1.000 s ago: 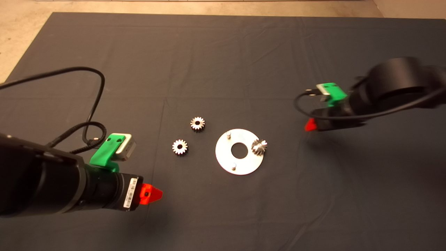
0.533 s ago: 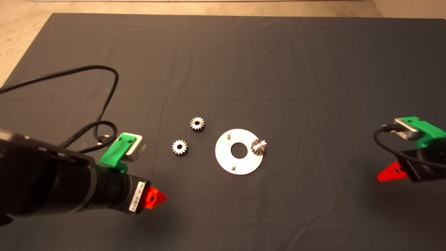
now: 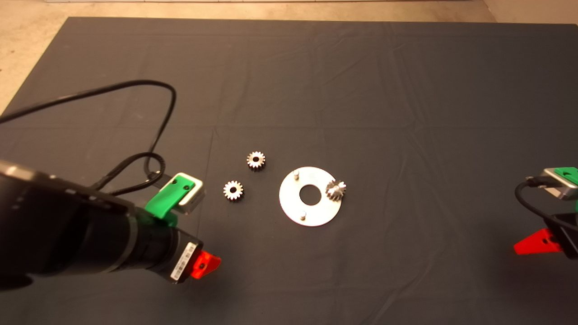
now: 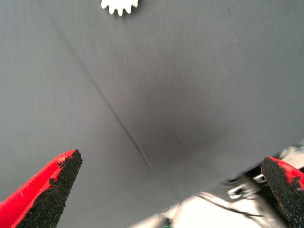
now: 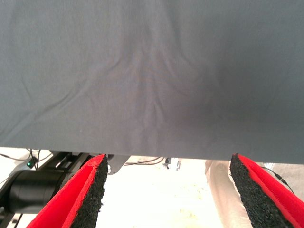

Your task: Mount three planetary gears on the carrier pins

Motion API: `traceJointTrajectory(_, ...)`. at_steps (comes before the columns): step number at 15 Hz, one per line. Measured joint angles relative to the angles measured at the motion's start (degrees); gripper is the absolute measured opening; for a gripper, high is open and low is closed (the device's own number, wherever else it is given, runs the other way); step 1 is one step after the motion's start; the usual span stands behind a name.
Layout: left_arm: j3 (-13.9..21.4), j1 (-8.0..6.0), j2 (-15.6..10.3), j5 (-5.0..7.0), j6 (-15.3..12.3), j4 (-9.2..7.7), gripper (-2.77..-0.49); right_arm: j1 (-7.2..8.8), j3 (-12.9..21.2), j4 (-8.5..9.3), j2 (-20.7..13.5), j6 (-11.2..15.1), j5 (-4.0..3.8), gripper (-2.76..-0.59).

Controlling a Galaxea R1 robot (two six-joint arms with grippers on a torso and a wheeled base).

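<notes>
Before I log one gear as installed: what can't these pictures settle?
- Gear on the disc: head view only; it looks tilted, and its pin is hidden under it, so seating is unclear.
- Loose gear: cut by the left wrist picture's edge.
- Right hand: one finger shows in the head view.
</notes>
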Motion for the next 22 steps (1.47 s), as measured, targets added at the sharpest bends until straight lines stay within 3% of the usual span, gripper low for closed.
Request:
traceJointTrajectory(2, -3.61, -0.09, 1.11, 0.09, 6.22, 0.02, -0.51, 0.0, 0.12, 0.08, -0.34, 0.12, 0.03, -1.47)
traceJointTrajectory(7, -11.18, -0.13, 4.18, 0.06, 17.27, -0.09, -0.51, 0.12, 0.41, 1.19, -0.63, 0.2, 0.04, -1.47)
traceJointTrajectory(9, -14.08, -0.13, 4.93, 0.06, 19.01, 0.17, -0.51, 0.12, 0.43, 1.41, -0.61, 0.2, 0.04, -1.47)
traceJointTrajectory(11, -14.27, -0.09, 4.96, 0.06, 19.24, 0.56, -0.51, 0.12, 0.45, 1.5, -0.61, 0.2, 0.04, -1.47)
traceJointTrajectory(12, -14.27, 0.07, 4.82, 0.02, 19.15, 2.05, -0.51, 0.12, 0.45, 1.5, -0.56, 0.2, 0.06, -1.47)
traceJointTrajectory(14, -14.16, 1.35, 4.11, 0.05, 18.14, 7.04, -0.51, 0.12, 0.45, 1.52, -0.59, 0.2, 0.04, -1.47)
traceJointTrajectory(18, -9.76, 3.08, -0.35, -0.39, 13.54, 12.72, -0.51, 0.12, 0.45, 1.57, -0.56, 0.2, 0.04, -1.47)
traceJointTrajectory(22, -5.09, 7.05, -3.73, -1.07, 13.08, 16.26, -0.51, 0.12, 0.5, 1.57, -0.56, 0.2, 0.06, -1.47)
